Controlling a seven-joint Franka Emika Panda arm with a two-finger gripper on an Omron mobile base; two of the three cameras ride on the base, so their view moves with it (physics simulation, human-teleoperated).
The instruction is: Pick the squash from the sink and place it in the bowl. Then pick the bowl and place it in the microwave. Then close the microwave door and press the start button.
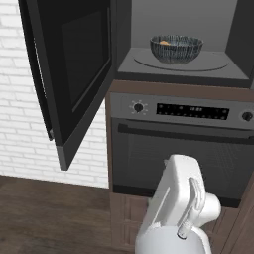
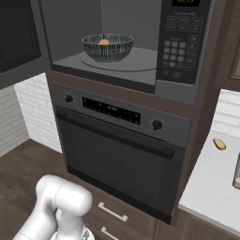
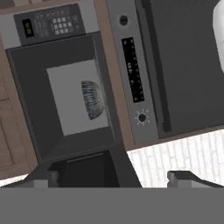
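Hand (image 3: 111, 179) open w/ nothing, bowl (image 1: 176, 48) + squash (image 2: 104, 42) already in microwave (image 2: 140, 47), next: shut microwave door (image 1: 74, 74).

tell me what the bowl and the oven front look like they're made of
The bowl looks like glazed ceramic: dark blue-grey with fine pale streaks, though the render leaves it open. The oven front looks like matte dark metal with a dark glass panel, going by its flat grey sheen.

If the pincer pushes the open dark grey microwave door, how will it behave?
The wide dark grey microwave door probably swings stiffly on its hinge, not flexing. It looks heavy, so likely needs a steady push. The patterned blue-grey bowl inside seems clear of it.
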